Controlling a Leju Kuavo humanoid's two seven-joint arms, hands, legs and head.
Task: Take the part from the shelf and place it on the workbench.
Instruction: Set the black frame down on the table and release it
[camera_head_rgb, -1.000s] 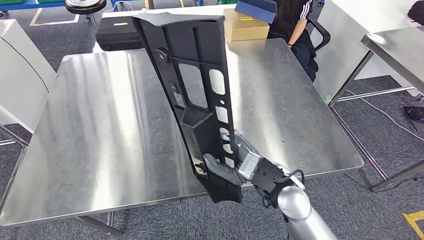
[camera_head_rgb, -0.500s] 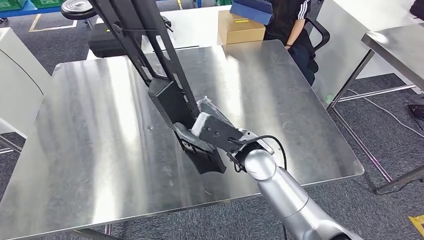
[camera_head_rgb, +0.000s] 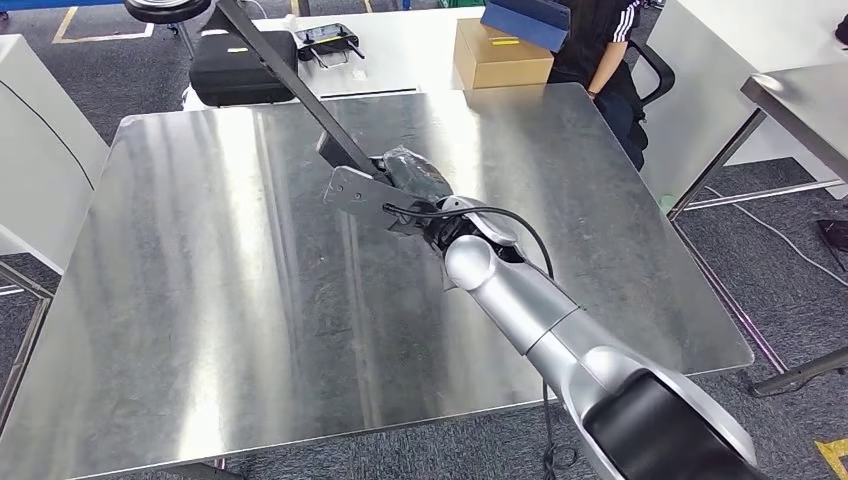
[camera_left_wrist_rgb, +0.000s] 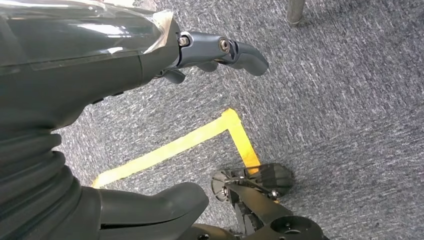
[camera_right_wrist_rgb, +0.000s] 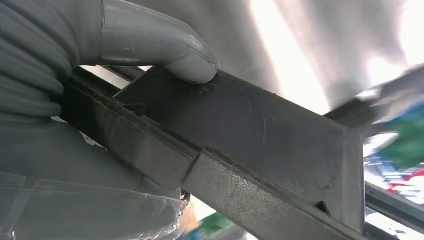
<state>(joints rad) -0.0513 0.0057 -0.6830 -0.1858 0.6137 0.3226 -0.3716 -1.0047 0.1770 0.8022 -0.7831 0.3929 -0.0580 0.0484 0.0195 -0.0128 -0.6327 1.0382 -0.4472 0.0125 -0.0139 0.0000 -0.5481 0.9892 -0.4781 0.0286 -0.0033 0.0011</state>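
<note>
My right hand (camera_head_rgb: 408, 178) grips the near end of a long black plastic part (camera_head_rgb: 296, 82) above the middle of the steel workbench (camera_head_rgb: 190, 260). The part slants up and away toward the far left, past the table's back edge. Whether its lower end touches the steel I cannot tell. In the right wrist view the thick grey thumb (camera_right_wrist_rgb: 165, 50) presses on the part's flat, ribbed face (camera_right_wrist_rgb: 260, 135). My left hand (camera_left_wrist_rgb: 125, 45) hangs beside my body over grey carpet, fingers apart, holding nothing.
Behind the workbench a white table carries a black case (camera_head_rgb: 236, 66), a controller (camera_head_rgb: 330, 38) and a cardboard box (camera_head_rgb: 500, 56). A person (camera_head_rgb: 603, 40) sits at the back right. Another steel table (camera_head_rgb: 800, 100) stands right, a white cabinet (camera_head_rgb: 40, 130) left. Yellow floor tape (camera_left_wrist_rgb: 200, 135) lies under my left hand.
My right arm has reached forward over the workbench, carrying the part from the near edge to the middle. The part has swung from upright, facing me, to slanting away at the far left.
</note>
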